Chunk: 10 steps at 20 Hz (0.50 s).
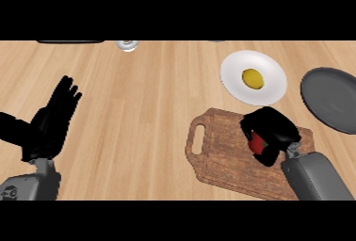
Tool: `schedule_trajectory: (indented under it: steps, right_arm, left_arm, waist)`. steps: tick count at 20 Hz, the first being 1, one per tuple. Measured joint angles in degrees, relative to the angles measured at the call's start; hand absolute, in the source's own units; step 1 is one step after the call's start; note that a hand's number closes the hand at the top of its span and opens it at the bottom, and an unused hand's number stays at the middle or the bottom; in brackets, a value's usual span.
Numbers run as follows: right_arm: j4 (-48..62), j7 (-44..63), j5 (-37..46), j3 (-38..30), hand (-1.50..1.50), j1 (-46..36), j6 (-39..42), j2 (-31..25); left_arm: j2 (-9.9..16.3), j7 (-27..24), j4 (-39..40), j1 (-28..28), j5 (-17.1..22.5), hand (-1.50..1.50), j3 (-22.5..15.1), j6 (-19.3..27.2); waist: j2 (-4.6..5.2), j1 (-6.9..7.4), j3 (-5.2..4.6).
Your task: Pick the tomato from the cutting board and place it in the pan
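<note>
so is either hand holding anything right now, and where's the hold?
The right hand is curled round the tomato, fingers over its top and sides, above the cutting board. The left hand is open and holds nothing.

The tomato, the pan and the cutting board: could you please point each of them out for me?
tomato [257, 142], head view, red side showing under the right hand [272, 128].
pan [332, 98], head view, bare dark inside.
cutting board [221, 153], head view, bare wood left of the hand.
</note>
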Motion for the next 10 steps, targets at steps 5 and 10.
schedule_trajectory:
  steps: [5,10]
  right_arm:
    - [-7.1,10.4,0.7,-5.2,1.5,4.9,-2.7,2.3]
    - [-20.2,16.7,3.0,-7.4,1.5,6.3,-4.3,2.0]
  left_arm:
    - [-0.4,0.8,-0.6,0.2,-0.6,0.0,0.0,1.0]
    - [0.1,0.5,0.6,-0.4,-0.3,0.0,0.6,0.5]
  waist:
    - [-0.13,-0.71,0.05]
    - [-0.2,-0.93,0.03]
